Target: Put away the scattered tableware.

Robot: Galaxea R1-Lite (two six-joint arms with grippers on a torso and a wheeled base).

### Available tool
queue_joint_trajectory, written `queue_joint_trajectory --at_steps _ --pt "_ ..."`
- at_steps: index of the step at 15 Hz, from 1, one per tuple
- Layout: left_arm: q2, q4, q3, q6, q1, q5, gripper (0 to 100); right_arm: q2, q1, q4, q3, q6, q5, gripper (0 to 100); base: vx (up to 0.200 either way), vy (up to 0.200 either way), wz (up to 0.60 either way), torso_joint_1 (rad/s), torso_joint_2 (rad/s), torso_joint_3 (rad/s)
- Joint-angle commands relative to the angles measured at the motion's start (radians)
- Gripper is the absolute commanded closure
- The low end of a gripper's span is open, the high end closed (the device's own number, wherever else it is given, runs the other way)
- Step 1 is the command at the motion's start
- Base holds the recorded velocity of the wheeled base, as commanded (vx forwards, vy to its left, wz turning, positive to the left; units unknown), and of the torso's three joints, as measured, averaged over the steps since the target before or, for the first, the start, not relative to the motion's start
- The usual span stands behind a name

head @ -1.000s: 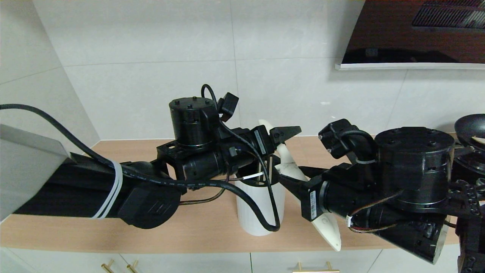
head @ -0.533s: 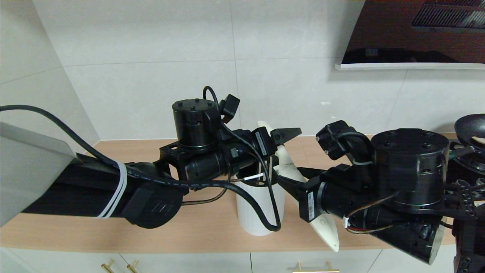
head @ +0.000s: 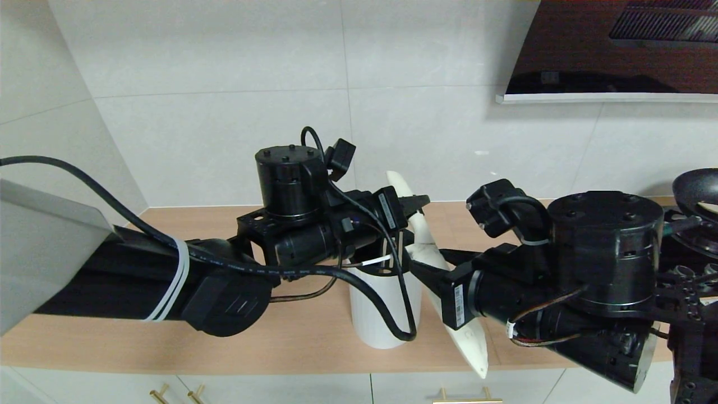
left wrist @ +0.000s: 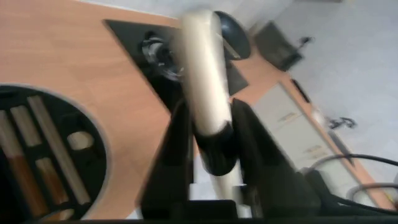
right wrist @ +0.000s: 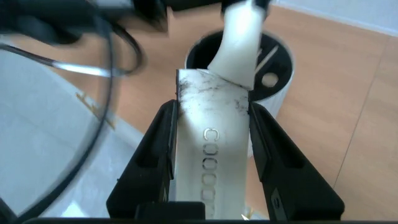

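The left end effector (left wrist: 213, 132) is closed on the handle of the white knife. The right end effector (right wrist: 211, 158) clamps the knife's wide blade by both edges. The knife is held tilted above the white utensil holder (head: 381, 317), which stands on the counter (head: 291, 342).

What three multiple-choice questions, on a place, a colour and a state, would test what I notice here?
1. Where does the utensil holder stand? A: on the wooden counter. B: on the floor. C: on a shelf.
2. What colour is the knife? A: red. B: black. C: white.
3. How is the knife held? A: by both arms. B: by nothing. C: by a person's hand.

Answers: 1 A, its base rests on the wood. 2 C, blade and handle look creamy white. 3 A, the left gripper clamps the handle and the right gripper the blade.
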Motion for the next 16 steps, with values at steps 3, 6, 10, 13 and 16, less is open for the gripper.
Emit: queue_joint_trajectory --at_steps 3,6,10,13,16 --pt "-0.009 -0.002 0.000 -0.003 0.000 0.002 100 0.000 0.000 -0.039 -0.001 0.000 -0.015 100 0.000 0.000 0.00 0.000 0.00 0.000" --pt "-0.009 -0.002 -0.001 -0.004 0.000 0.002 100 0.000 0.000 -0.039 -0.004 0.013 -0.015 0 0.000 0.000 0.00 0.000 0.00 0.000" --pt "-0.060 -0.007 -0.001 -0.009 0.014 0.004 100 -0.028 -0.003 -0.040 -0.001 0.023 -0.014 0 0.000 0.000 0.00 0.000 0.00 0.000" --pt "-0.123 -0.007 0.008 -0.012 0.049 0.031 100 -0.120 -0.046 -0.031 0.008 0.013 -0.014 0 0.000 0.000 0.00 0.000 0.00 0.000" --pt "-0.169 -0.008 0.011 0.008 0.092 0.037 100 -0.172 -0.114 0.001 0.008 -0.021 -0.010 0 0.000 0.000 0.00 0.000 0.00 0.000"
